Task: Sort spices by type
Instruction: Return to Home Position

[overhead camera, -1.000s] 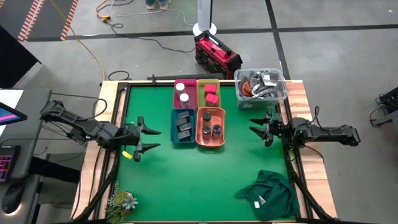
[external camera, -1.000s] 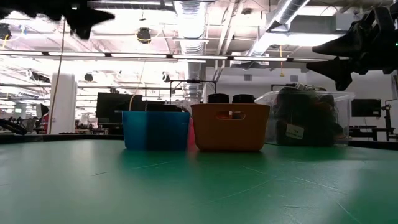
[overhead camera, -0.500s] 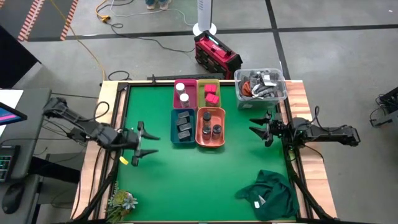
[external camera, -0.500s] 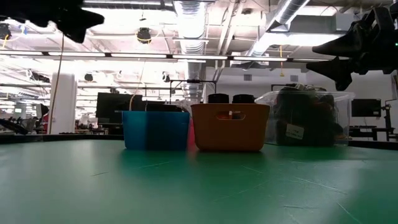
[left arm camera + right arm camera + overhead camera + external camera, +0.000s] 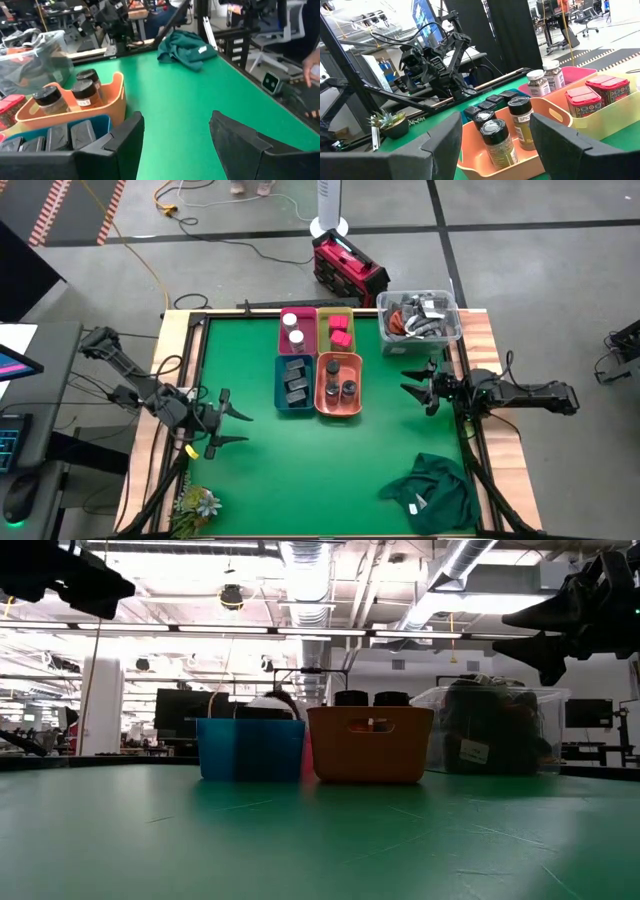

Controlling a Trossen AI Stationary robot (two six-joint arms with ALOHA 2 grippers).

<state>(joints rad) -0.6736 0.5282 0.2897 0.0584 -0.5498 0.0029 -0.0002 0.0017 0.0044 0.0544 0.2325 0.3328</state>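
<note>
On one dark round jar [image 5: 521,122] in the orange bin [image 5: 555,116], the label reads "SPIC"; nothing else is legible.

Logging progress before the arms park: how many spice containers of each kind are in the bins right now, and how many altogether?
White-capped jars, pink bin: 2
Red blocks, yellow bin: 2
Dark rectangular tins, blue bin: 4
Dark round jars, orange bin: 3
Total: 11
</note>
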